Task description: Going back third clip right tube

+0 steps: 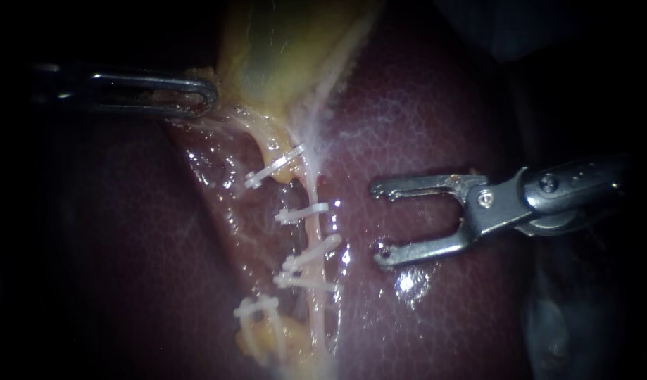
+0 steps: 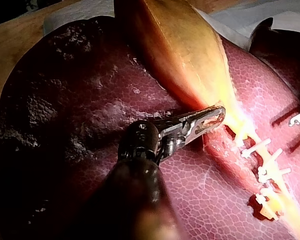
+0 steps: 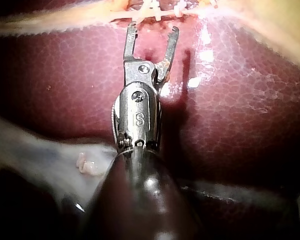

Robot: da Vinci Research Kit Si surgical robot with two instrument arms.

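Right tube (image 1: 310, 190) runs lengthwise from the gallbladder (image 1: 281, 56) down over the liver (image 1: 422, 105), crosswise to the right instrument (image 1: 378, 224). Three clips (image 1: 302, 213) sit across it just ahead of those jaws, which gape wide and empty, clear of the tube. The left instrument (image 1: 210, 95) lies level, jaws closed on the gallbladder's lower edge.

From the left wrist, that shaft slants over dark liver, with the clips beyond its jaws and a brown table (image 2: 15, 50) behind.

From the right wrist, the shaft stands straight, open jaws aimed at the clips, wet liver underneath.
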